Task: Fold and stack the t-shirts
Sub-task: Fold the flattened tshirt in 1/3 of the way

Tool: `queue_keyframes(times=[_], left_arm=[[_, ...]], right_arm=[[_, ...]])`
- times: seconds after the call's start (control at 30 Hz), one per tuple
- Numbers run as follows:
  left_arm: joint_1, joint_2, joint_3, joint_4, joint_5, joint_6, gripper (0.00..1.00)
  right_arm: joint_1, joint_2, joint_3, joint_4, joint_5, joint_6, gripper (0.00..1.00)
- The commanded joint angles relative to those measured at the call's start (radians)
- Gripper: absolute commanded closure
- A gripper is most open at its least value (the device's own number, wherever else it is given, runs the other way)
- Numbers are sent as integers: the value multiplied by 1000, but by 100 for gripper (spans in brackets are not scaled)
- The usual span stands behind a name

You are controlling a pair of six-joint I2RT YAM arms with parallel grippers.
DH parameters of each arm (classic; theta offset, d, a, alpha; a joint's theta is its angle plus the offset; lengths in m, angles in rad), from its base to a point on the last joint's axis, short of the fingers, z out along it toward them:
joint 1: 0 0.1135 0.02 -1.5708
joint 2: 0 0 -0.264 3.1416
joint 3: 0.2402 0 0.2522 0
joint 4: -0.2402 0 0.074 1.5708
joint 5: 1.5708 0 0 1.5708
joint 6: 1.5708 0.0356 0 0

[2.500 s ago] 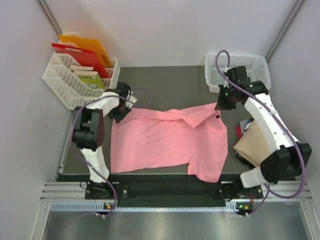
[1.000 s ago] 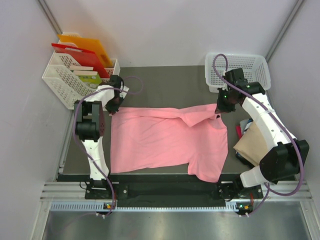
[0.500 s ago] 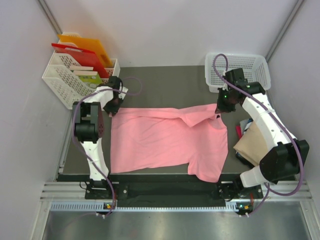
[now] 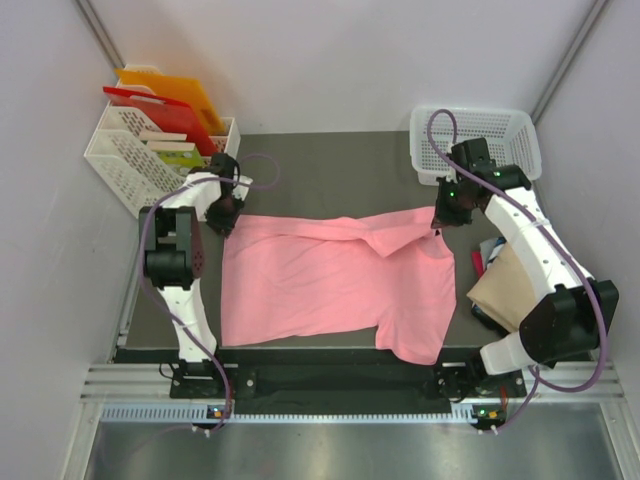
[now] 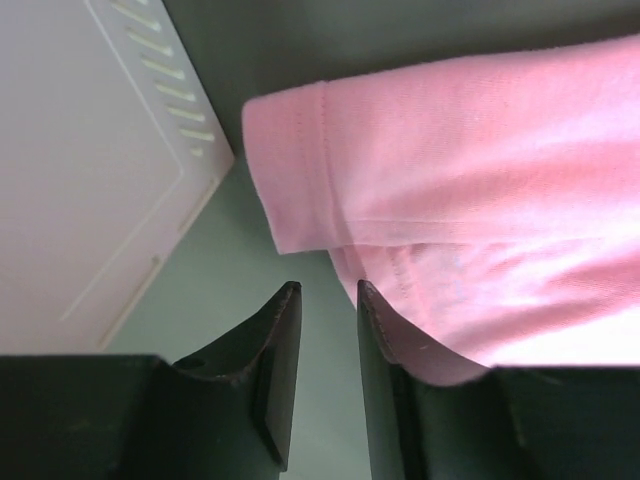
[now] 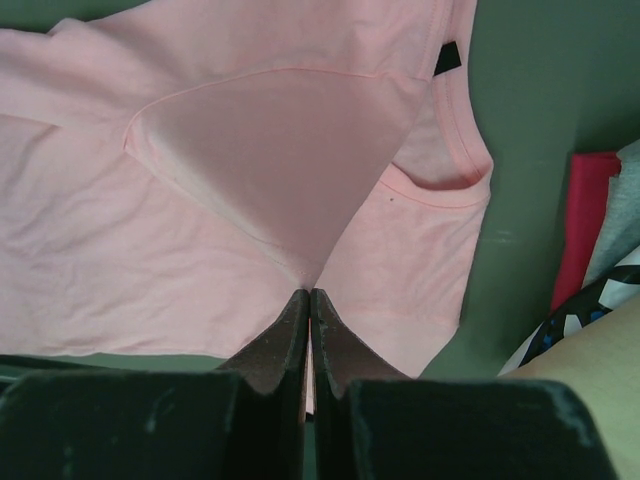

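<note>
Left gripper (image 5: 328, 292) retreated, apparently parted; right gripper (image 6: 308, 293) pinches pink t-shirt (image 4: 330, 280) on dark table (image 4: 330, 170).

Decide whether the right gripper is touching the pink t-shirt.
Touching. The right wrist view shows the right gripper with jaws pinched shut on a raised fold of the pink t-shirt.

Nothing here can be read. The small black tag (image 6: 449, 58) at the collar of the salmon-pink t-shirt (image 4: 320, 280) is plain dark, with no print showing on it. The booklets (image 4: 180, 155) standing in the white basket (image 4: 125, 160), at ten o'clock on the counter (image 4: 330, 170), have green and pale covers that are too small to make out. At three o'clock a dark shirt (image 6: 585, 305) bears a white-and-blue print — its shapes are illegible.
</note>
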Motion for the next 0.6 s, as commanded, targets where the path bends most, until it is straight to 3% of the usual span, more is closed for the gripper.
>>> queue_keyframes(times=[0.0, 0.27, 0.57], left_arm=[[21, 14, 19, -31, 62, -35, 68], [66, 32, 33, -30, 101, -61, 71], [69, -74, -30, 56, 58, -105, 57]], right_arm=[[-11, -51, -3, 9, 10, -1, 100], [-11, -66, -17, 12, 9, -1, 100], [-11, -74, -28, 17, 3, -1, 100]])
